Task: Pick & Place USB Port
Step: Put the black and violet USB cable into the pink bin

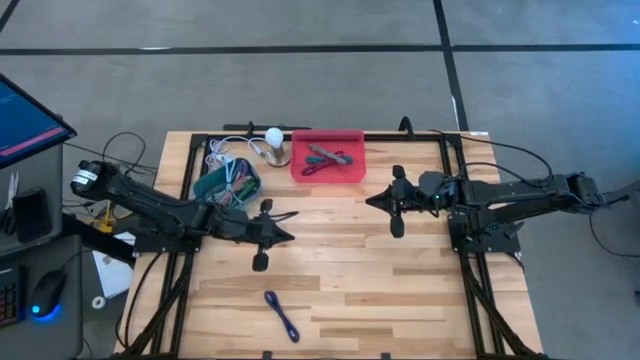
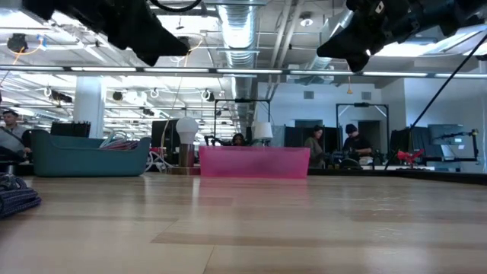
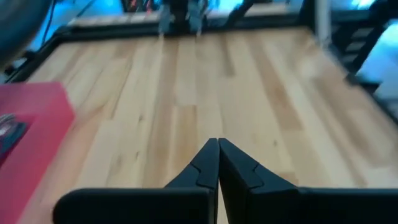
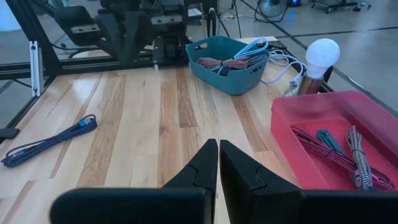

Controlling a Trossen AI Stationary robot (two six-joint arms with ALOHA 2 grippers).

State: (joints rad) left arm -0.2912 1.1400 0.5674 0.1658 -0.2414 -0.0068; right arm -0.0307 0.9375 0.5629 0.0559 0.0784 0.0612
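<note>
— From above, what do you count?

— Two arms of mine over one pale plank table. One red tray at the far edge with a few cables in it, one teal basket stuffed with more cords, one lamp with a round white bulb between them. One blue USB cable lies alone near the front edge, a thin braided cord, slightly bent.

— And your grippers?

— My left gripper sits beside the basket, fingers pressed together on nothing; the blue cable is well apart from it, nearer the front. My right gripper hangs just in front of the tray, also shut and empty.

— At table height?

— The tray reads as translucent pink plastic, the basket opaque teal; the blue cable bunches at the edge.

— Left wrist?

— My own two dark fingertips meet over bare wood grain; a red corner shows.

— Right wrist?

— Fingertips closed. The blue cable lies well off across the boards, near the front edge; three cables, red, teal and grey braid, in the tray.
</note>
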